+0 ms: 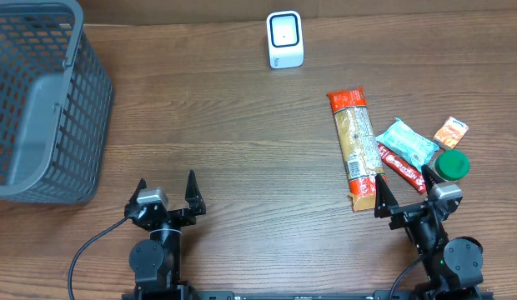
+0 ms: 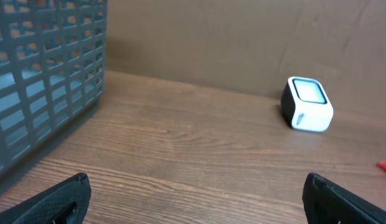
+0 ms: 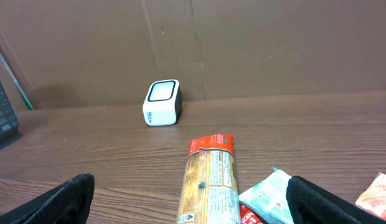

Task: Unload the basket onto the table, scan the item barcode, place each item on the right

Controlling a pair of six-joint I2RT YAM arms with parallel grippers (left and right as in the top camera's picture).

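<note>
Start at the far left. The grey mesh basket (image 1: 42, 100) stands ahead of your left pincer (image 1: 166, 183) and off to its left, well apart from it. In the left wrist view its wall fills the left side.

Your left pincer sits well above the wooden table (image 1: 225, 150) with its jaws spread wide and nothing between them. Both dark fingers (image 2: 53, 202) show at the bottom corners of its own camera, with bare wood between them.

The white scanner (image 1: 285, 40) stands far ahead of this pincer and to its right, its window facing you.

The long pasta packet (image 1: 356, 146) lies flat with its red end toward the scanner. Its near end is well below the left finger of your right pincer (image 1: 404, 183). They do not touch.

Your right pincer is also spread wide and grips nothing. The packet runs forward from its left side.

A red bar (image 1: 400, 167) shows between its fingers, and a teal packet (image 1: 407, 142) lies just ahead. A green-lidded jar (image 1: 451, 166) sits well below its right finger. An orange sachet (image 1: 451, 132) lies beyond the jar.
</note>
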